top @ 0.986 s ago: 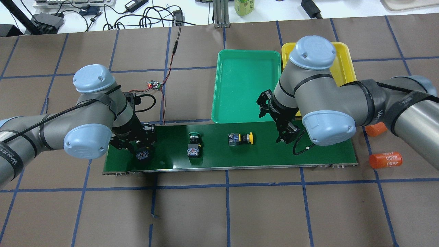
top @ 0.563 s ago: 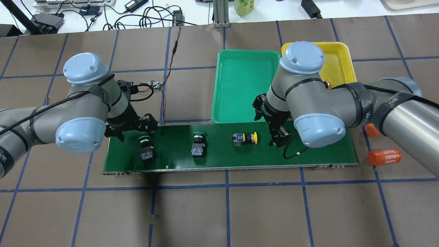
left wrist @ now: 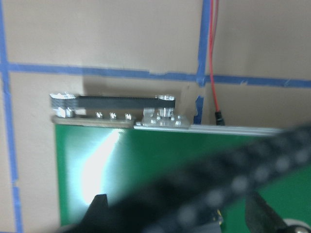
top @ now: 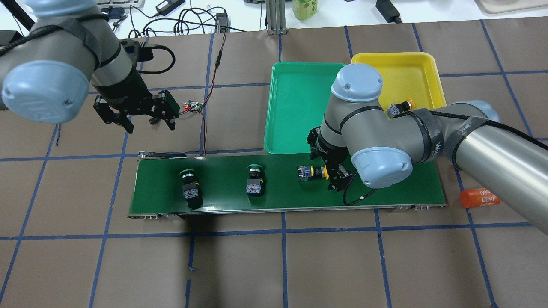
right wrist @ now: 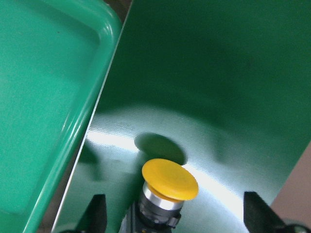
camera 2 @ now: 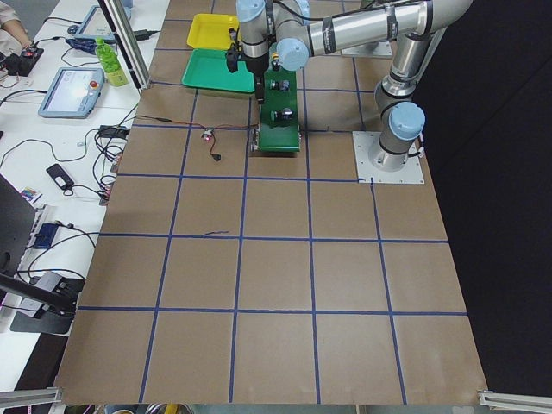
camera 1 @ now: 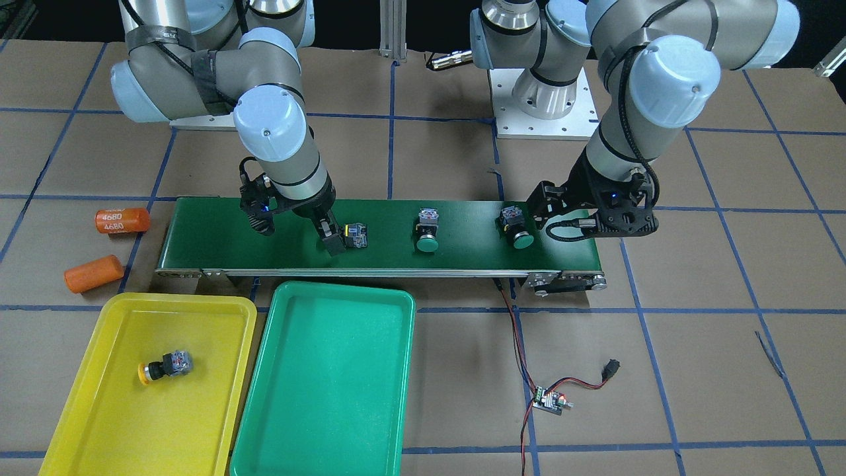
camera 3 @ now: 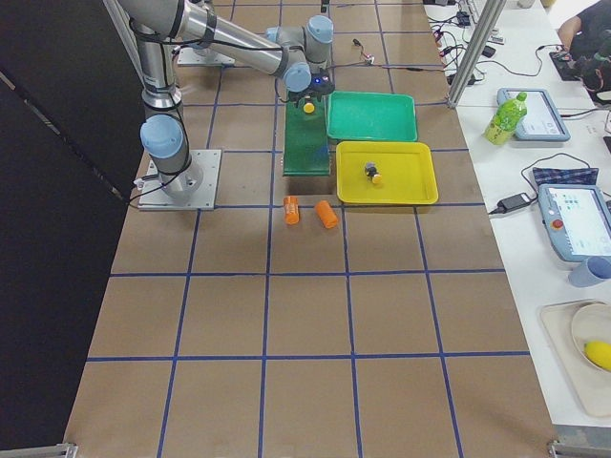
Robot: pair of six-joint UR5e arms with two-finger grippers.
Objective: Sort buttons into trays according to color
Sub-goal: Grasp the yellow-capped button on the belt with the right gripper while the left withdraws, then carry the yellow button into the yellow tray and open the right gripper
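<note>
A yellow button point(top: 314, 172) lies on its side on the conveyor belt point(top: 385, 192). My right gripper point(top: 332, 172) is open and low over the belt, its fingers on either side of the yellow cap point(right wrist: 170, 178) without touching it. Two green buttons point(top: 188, 184) point(top: 255, 179) lie further left on the belt. A second yellow button point(top: 400, 107) lies in the yellow tray point(top: 411, 68). The green tray point(top: 299, 107) holds nothing. My left gripper point(top: 141, 116) is open and empty, raised above the belt's left end.
Two orange cylinders point(camera 1: 122, 220) point(camera 1: 94, 273) lie on the table off the belt's right end. A small circuit board point(top: 192, 105) with red wires sits behind the belt near my left gripper. Both trays stand just behind the belt.
My left gripper let go of a green button on the belt, then rose and drew back to the left. My right gripper moved left onto the yellow button. The buttons drifted right along the belt.
</note>
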